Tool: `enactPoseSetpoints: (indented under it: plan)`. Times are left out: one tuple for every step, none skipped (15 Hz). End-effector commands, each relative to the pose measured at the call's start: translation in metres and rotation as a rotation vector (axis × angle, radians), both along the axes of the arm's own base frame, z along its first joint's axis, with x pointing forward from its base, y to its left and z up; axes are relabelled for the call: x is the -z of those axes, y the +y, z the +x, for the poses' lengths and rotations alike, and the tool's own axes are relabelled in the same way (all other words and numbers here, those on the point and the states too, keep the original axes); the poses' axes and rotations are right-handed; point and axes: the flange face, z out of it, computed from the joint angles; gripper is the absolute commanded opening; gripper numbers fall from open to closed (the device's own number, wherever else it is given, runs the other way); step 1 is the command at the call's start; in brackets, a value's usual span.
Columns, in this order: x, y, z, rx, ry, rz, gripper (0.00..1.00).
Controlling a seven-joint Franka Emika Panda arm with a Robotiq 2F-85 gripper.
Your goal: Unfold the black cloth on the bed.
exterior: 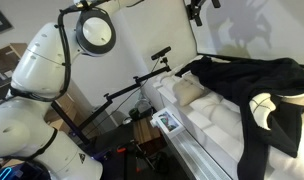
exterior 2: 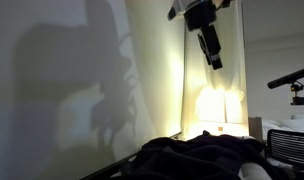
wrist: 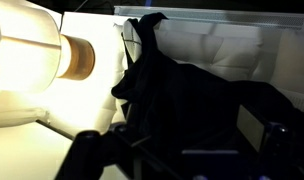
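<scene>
a large limp black fabric cloth [exterior: 237,85] lies bunched on the white quilted padded bed [exterior: 202,115]. it spreads from the bed's wall-side edge across the mattress and hangs over the near edge, with a cream patch [exterior: 262,105] showing among the folds. in an exterior view the same cloth [exterior 2: 202,155] is a dark rumpled heap along the bottom, lit from behind by a warm glow [exterior 2: 217,105] on the wall.

the dark gripper [exterior 2: 216,60] hangs high above the heap, well apart from it, angled downward. its jaws stand apart with nothing between them. it also shows at the top edge of an exterior view [exterior: 197,10], and its shadow falls on the wall behind the bed.

in the wrist view the cloth [wrist: 182,100] fills the middle, one peak of it rising against the padded bed [wrist: 242,45]. a bright pale cylindrical shape with a tan collar [wrist: 77,57] sits at the left; what it is cannot be told.

off the bed's end stand the robot's white rounded arm [exterior: 37,60] and a black tripod [exterior: 132,90].
</scene>
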Motion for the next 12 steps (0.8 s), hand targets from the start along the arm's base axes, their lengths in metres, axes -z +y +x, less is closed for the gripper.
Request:
enactPoseSetpoints:
  plan:
    - [0.019, -0.035, 0.015, -0.04, 0.066, 0.078, 1.0]
    - [0.027, -0.046, 0.018, -0.037, 0.089, 0.097, 1.0]
    - [0.035, -0.055, 0.021, -0.046, 0.118, 0.114, 1.0]
    - [0.043, -0.064, 0.023, -0.039, 0.134, 0.119, 1.0]
    - [0.05, -0.074, 0.026, -0.025, 0.142, 0.112, 1.0]
    - [0.058, -0.083, 0.028, 0.002, 0.143, 0.079, 1.0]
    - [0.065, -0.092, 0.031, 0.023, 0.147, 0.075, 1.0]
    - [0.072, -0.101, 0.032, 0.051, 0.157, 0.067, 1.0]
    - [0.079, -0.107, 0.033, 0.057, 0.172, 0.067, 1.0]
    - [0.086, -0.112, 0.034, 0.071, 0.178, 0.06, 1.0]
    - [0.092, -0.118, 0.035, 0.077, 0.185, 0.053, 1.0]
    - [0.099, -0.121, 0.037, 0.09, 0.185, 0.039, 1.0]
